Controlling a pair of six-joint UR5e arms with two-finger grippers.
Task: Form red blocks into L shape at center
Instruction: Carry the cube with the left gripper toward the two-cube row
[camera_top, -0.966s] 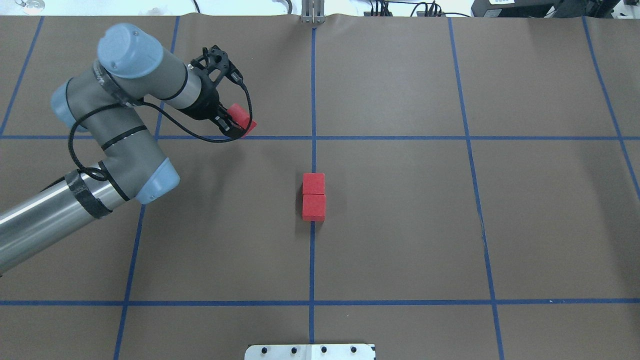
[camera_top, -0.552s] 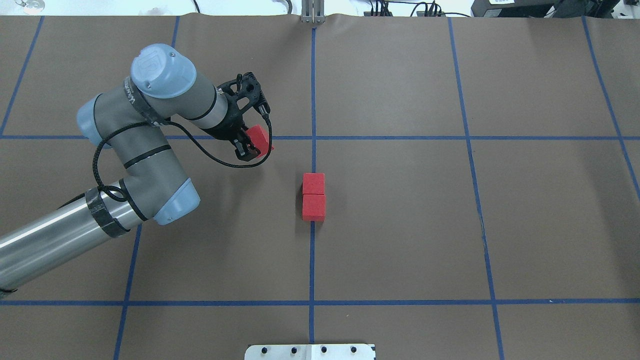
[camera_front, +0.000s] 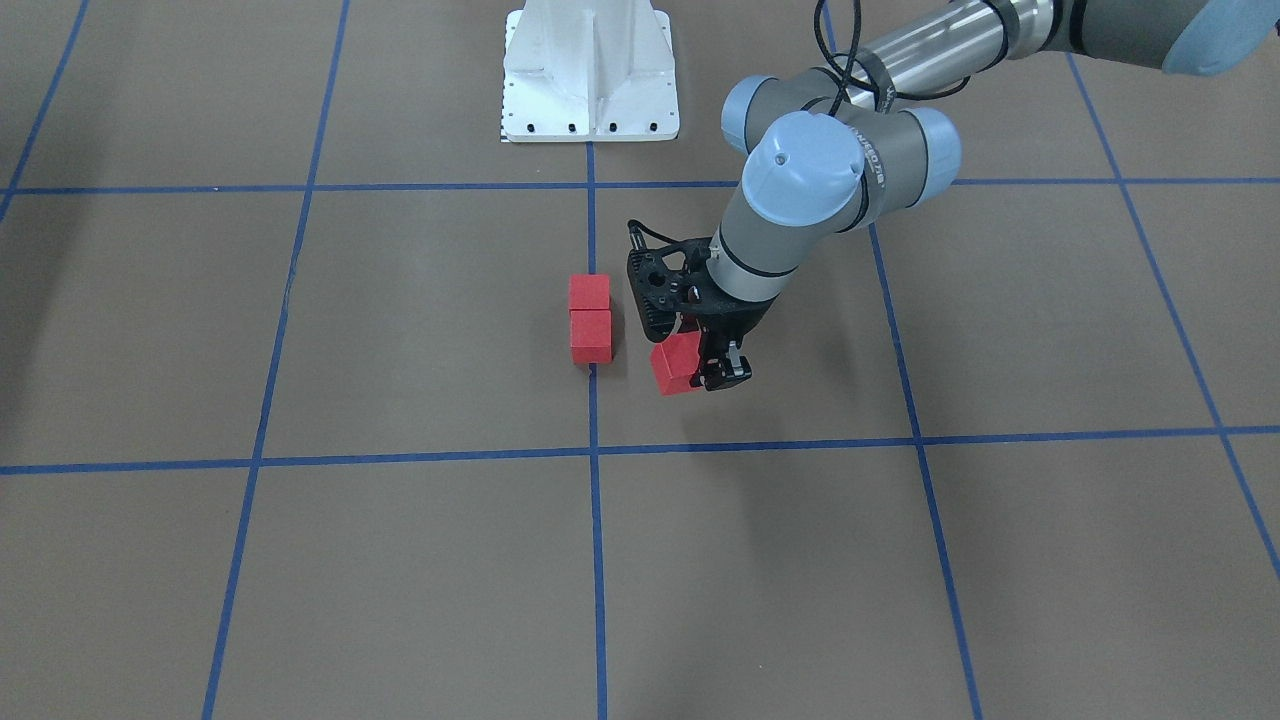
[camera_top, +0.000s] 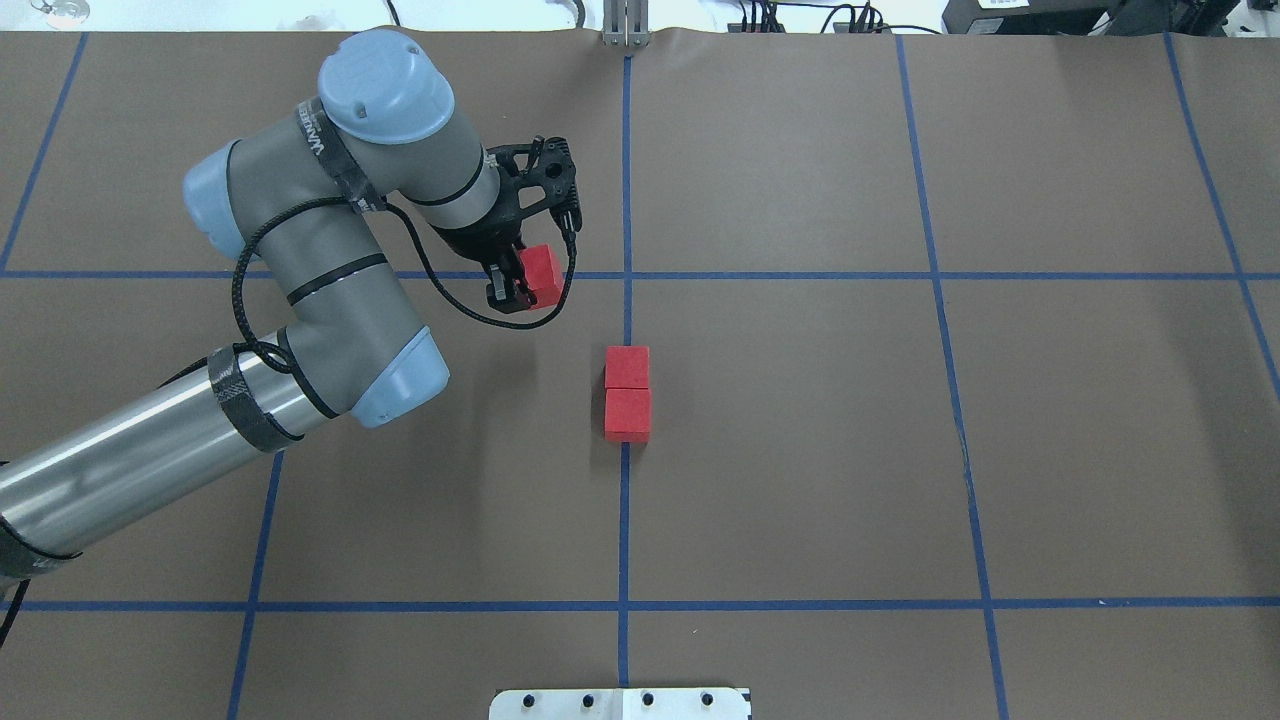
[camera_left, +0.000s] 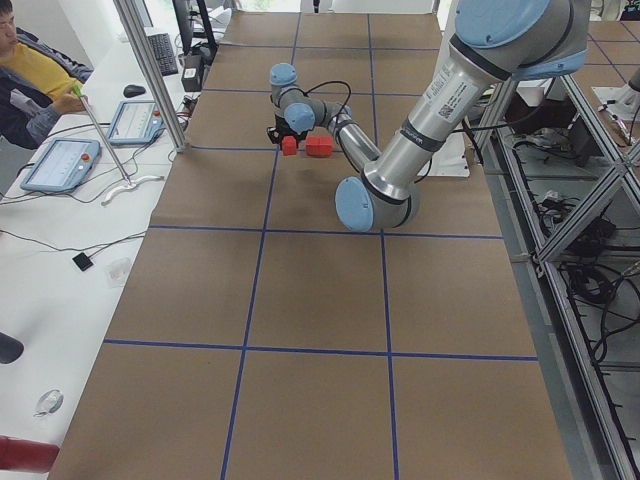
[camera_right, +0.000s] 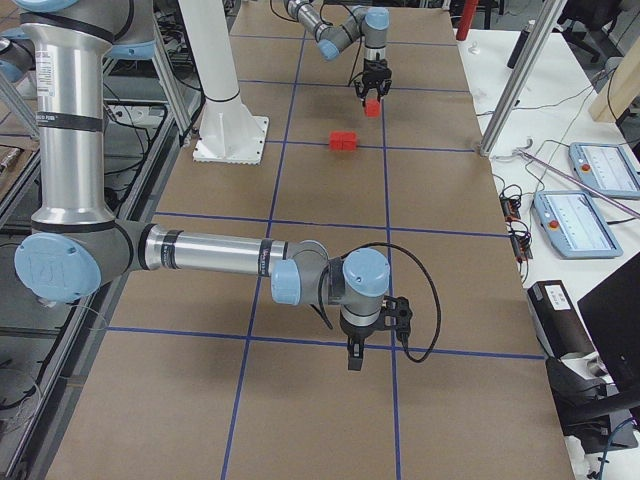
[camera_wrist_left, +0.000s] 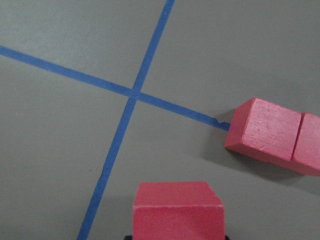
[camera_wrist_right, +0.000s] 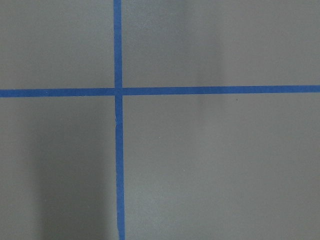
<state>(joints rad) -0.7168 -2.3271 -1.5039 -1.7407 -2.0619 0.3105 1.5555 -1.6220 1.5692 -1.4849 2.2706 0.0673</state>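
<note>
Two red blocks (camera_top: 627, 367) (camera_top: 627, 415) lie touching end to end on the blue tape line (camera_top: 624, 500) at the center; they also show in the front view (camera_front: 590, 315) and the left wrist view (camera_wrist_left: 265, 130). My left gripper (camera_top: 528, 282) is shut on the third red block (camera_top: 545, 270) and holds it above the floor, to the left of and beyond the pair. This block also shows in the front view (camera_front: 673, 366) and the left wrist view (camera_wrist_left: 179, 210). My right gripper (camera_right: 352, 362) shows only in the exterior right view, far from the blocks; I cannot tell if it is open or shut.
The white robot base plate (camera_front: 590, 70) stands in front of the pair on the robot's side. An operator (camera_left: 30, 70) sits at a side desk with tablets (camera_left: 60, 165). Metal frame posts (camera_right: 515, 75) stand at the table's edge.
My left arm has carried the red block to the right and slightly nearer, toward the pair at the center. The two blocks on the floor have not moved.
</note>
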